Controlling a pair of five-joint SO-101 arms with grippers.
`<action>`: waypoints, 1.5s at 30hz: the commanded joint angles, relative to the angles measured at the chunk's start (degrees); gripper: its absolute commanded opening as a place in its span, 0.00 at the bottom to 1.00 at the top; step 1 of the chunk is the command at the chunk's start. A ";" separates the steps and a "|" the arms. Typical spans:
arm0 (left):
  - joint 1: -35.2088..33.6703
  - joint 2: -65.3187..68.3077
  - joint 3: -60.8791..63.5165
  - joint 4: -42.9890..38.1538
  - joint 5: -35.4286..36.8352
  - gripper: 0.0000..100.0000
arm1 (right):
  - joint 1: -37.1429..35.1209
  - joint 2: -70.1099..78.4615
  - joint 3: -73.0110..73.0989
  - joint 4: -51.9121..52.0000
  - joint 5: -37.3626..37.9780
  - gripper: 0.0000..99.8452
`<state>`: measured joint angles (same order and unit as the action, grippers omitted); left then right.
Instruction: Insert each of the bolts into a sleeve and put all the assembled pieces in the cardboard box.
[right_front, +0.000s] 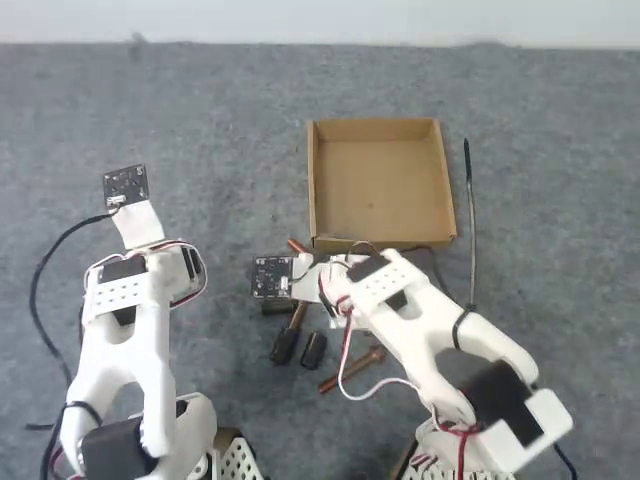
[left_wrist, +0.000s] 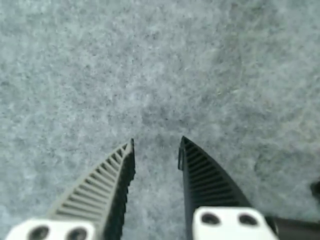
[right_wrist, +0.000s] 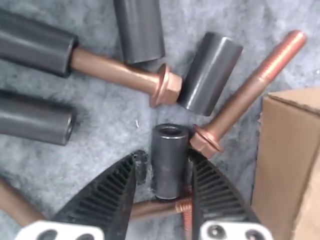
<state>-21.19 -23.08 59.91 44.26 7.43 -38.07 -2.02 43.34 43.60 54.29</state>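
My right gripper is open, its jaws on either side of a short dark sleeve lying on the grey carpet. One finger touches the sleeve and a thin gap shows at the other. A copper bolt lies with its head beside this sleeve, next to the cardboard box. Another bolt sticks out of a sleeve. In the high view the right gripper sits just in front of the box. My left gripper is open over bare carpet at the far left.
More dark sleeves and a copper bolt lie between the arms. A thin black strap on my right arm sticks out to the right of the box. Nothing lies inside the box.
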 joint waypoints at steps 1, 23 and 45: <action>-0.09 -0.44 -3.21 0.18 -0.62 0.14 | -0.66 1.71 -4.48 1.63 0.62 0.07; 0.00 -0.26 -3.30 0.09 -0.62 0.14 | 19.12 -34.68 -0.26 12.62 -45.36 0.01; 5.71 -0.53 -3.38 1.67 -3.25 0.14 | 54.46 -43.03 28.84 -1.89 -41.23 0.01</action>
<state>-18.37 -23.08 59.91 45.32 7.16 13.54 -42.81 71.91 43.25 10.24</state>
